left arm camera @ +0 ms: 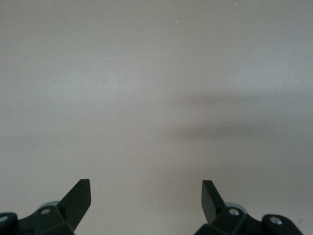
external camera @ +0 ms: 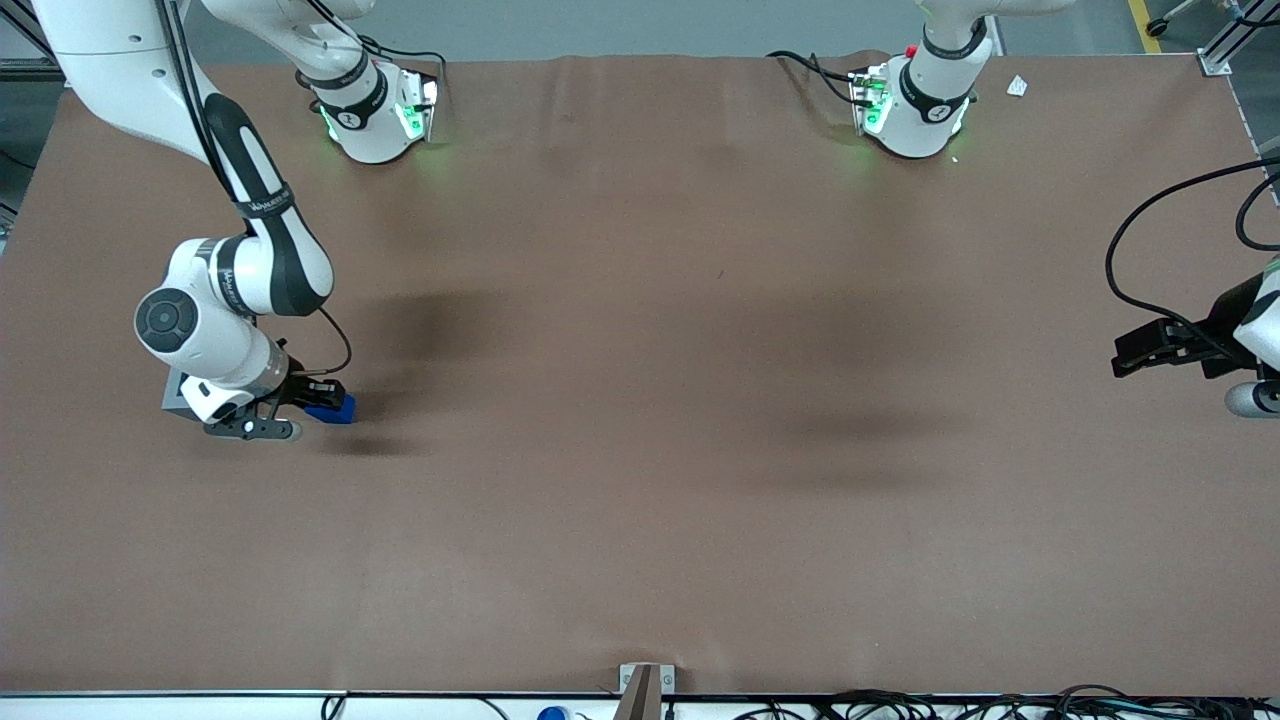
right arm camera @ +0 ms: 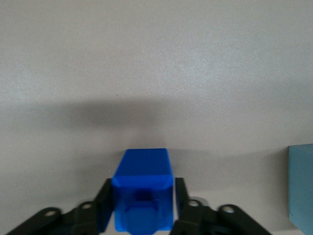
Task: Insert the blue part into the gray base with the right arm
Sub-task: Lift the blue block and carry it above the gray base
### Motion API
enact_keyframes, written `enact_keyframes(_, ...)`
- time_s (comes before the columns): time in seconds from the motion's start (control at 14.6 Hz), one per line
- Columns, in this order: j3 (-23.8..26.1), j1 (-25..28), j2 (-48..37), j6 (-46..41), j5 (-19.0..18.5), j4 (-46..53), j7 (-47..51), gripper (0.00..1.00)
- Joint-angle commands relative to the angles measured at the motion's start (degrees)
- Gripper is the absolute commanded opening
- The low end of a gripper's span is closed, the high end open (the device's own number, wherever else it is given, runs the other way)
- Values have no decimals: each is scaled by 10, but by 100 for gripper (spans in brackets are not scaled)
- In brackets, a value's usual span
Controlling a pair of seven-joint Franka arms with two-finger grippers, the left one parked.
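Note:
The right arm's gripper (external camera: 326, 404) hangs low over the brown cloth at the working arm's end of the table, closing on the blue part (external camera: 337, 409). In the right wrist view the blue part (right arm camera: 144, 172) fills the gap of the gripper (right arm camera: 143, 197), and a black finger (right arm camera: 104, 208) is on each side, the stub end toward the camera. A shadow on the cloth nearer the front camera suggests the part is slightly above it. The gray base (external camera: 172, 394) stands beside the gripper, mostly hidden under the arm's wrist. One face of the gray base (right arm camera: 301, 188) shows in the right wrist view.
Brown cloth (external camera: 640, 420) covers the whole table. Both arm pedestals (external camera: 380, 110) (external camera: 915, 105) stand at the edge farthest from the front camera. The parked gripper (external camera: 1160, 350) and its looping cables sit at the parked arm's end. A metal bracket (external camera: 645, 685) is at the nearest edge.

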Motion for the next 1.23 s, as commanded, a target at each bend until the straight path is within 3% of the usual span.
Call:
enact_keyframes(0.0, 5, -8, -4, 9, -9, -10, -4, 42)
enact_keyframes(0.27, 5, -8, -11, -1, -9, -8, -5, 25)
enact_keyframes(0.82, 3, -42, -93, -95, -9, 0, -10, 20)
enact_keyframes(1.16, 3, -94, -121, -111, -9, 0, -108, 20)
